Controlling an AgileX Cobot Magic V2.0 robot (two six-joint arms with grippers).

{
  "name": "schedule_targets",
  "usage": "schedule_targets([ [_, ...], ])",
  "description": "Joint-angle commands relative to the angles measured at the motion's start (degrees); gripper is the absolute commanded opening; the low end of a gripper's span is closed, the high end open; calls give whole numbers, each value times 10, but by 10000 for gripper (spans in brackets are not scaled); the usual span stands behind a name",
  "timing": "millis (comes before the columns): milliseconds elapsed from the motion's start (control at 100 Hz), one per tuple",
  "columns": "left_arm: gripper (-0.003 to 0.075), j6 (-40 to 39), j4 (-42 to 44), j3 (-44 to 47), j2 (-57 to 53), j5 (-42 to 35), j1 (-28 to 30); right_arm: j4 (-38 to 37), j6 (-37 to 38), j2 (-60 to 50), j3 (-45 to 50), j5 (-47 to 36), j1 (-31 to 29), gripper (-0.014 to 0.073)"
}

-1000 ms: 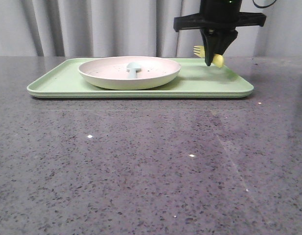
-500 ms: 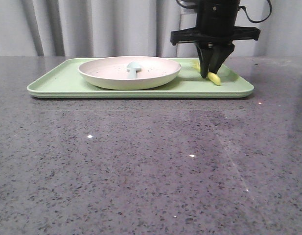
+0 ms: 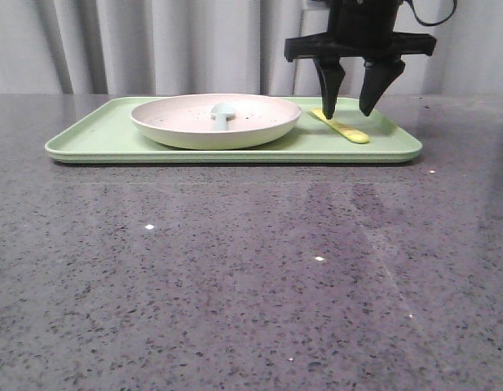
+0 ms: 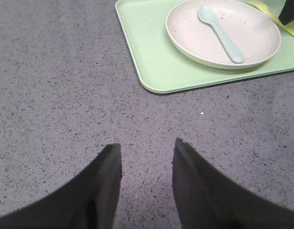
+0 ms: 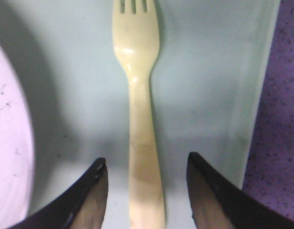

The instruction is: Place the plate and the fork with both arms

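In the front view, the right end effector (image 3: pixel 347 111) is hovering over the right part of the green tray (image 3: pixel 104 138), its fingers spread wide and gripping nothing. The fork (image 3: pixel 341 127) is lying flat on the tray just beside the plate (image 3: pixel 215 120), handle pointing toward the camera. The plate is sitting in the middle of the tray with a pale blue spoon (image 3: pixel 222 115) resting in it. The fork is likely lying beside the plate as cutlery would in a table setting.

In the left wrist view, the left end effector (image 4: pixel 147 157) is hanging over bare tabletop (image 4: pixel 56 81), well apart from the tray, fingers parted and empty, probably keeping clear of the other arm's work.

In the right wrist view, the fork is lying between the open fingers without touching either, tines pointing away. The plate's rim is showing at one side, so the fork is occupying the free strip between plate and tray edge.
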Motion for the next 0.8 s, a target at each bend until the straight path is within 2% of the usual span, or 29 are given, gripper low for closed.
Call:
schedule_targets([
  [0,260,-7,-7,-17,1,-47,-4,-5,-6,-60,-16,57,-3,393],
  [490,260,-22,-7,-17,1,-76,-4,21,-6,-149,-6,58,-3,393],
  [790,260,-30,-7,-17,1,-79,-4,21,-6,-234,131,30,-2,393],
])
